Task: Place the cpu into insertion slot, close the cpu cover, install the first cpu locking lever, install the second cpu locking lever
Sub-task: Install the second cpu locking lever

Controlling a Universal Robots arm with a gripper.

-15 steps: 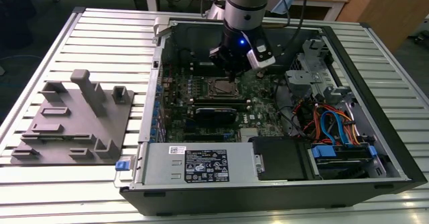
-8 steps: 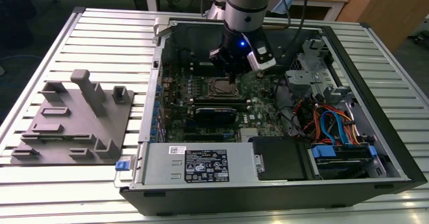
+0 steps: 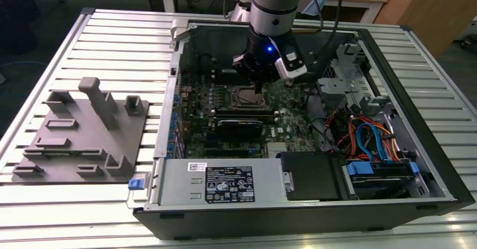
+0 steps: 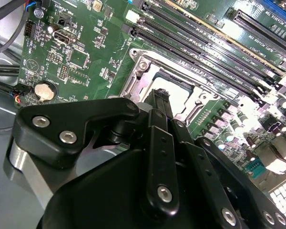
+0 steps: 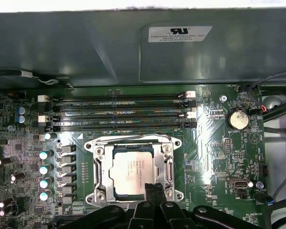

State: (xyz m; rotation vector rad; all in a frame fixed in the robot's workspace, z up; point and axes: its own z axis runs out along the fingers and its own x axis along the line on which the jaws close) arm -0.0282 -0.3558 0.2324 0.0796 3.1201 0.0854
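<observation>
Since the cpu (image 5: pixel 132 174) already lies in the insertion slot (image 5: pixel 99 164), the thin, stiff, springy cpu cover (image 5: pixel 169 162) is nearest the clenched, empty tool (image 5: pixel 153 191); its edge suits pressing.

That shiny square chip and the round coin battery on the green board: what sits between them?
In the first wrist view, the cpu cover frame's side and bare green board with small components lie between the cpu and the coin battery.

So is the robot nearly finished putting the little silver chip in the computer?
Partly. The flat silver-grey cpu already sits in the square insertion slot on the green board, and the thin silver cpu cover looks closed around it. The black gripper sits at the socket's edge, fingers together, holding nothing. I cannot tell whether the locking levers are fastened, so those may remain.
</observation>
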